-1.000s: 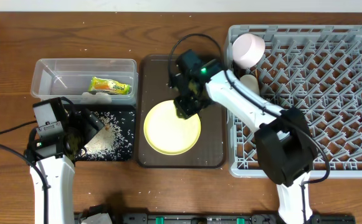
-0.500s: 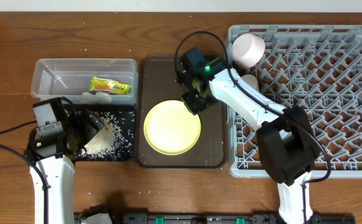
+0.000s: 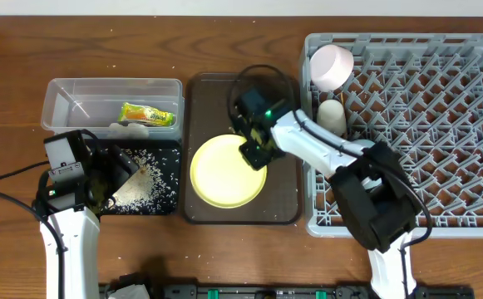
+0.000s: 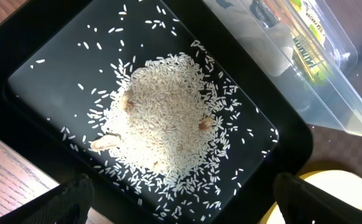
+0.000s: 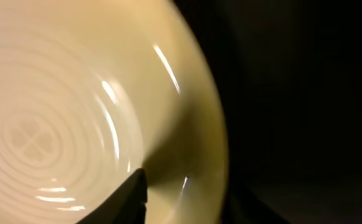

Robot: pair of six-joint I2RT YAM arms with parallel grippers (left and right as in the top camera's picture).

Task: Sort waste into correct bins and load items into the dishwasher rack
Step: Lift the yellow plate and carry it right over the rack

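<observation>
Right gripper [image 3: 253,154] at upper-right rim of yellow plate [image 3: 220,178], mid-frame on brown tray [image 3: 212,100]; clamped or not, cannot tell. Left gripper [image 4: 190,202] spread wide over rice [image 4: 165,121] in black tray [image 4: 56,56], lower left.

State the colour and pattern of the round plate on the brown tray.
Pale yellow plate with faint concentric rings; clearest in the right wrist view.

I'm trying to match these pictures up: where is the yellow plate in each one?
Overhead: yellow plate at centre, on the dark brown tray.
Left wrist: yellow plate in the bottom-right corner, cut off.
Right wrist: yellow plate fills the left side.
Shared landmark: the dark brown tray beneath it.
</observation>
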